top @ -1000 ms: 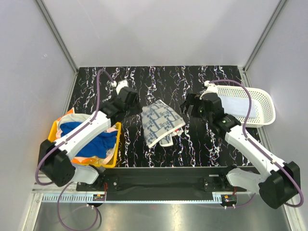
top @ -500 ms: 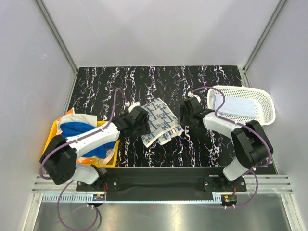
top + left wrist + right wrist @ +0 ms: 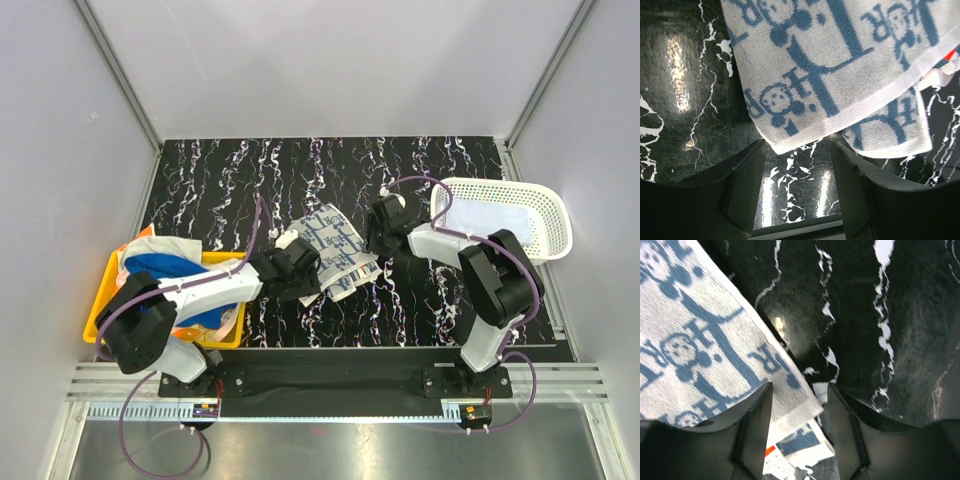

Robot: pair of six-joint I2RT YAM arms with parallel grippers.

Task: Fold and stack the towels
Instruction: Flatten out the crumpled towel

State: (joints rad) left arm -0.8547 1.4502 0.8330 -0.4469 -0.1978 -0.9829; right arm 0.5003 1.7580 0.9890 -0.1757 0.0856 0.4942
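Fold step in hand: left fingers (image 3: 740, 185) and right fingers (image 3: 752, 425), both half open, flank corners of the towel (image 3: 840, 65) on the desk (image 3: 680, 75); next, close and lift.

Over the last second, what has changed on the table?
Both arms drew in on the blue-patterned towel: the left gripper came back toward the near edge to its near-left corner, and the right gripper slid left to its right edge. Both are open, with nothing gripped. The towel barely shifted; the yellow bin and white basket stayed put.
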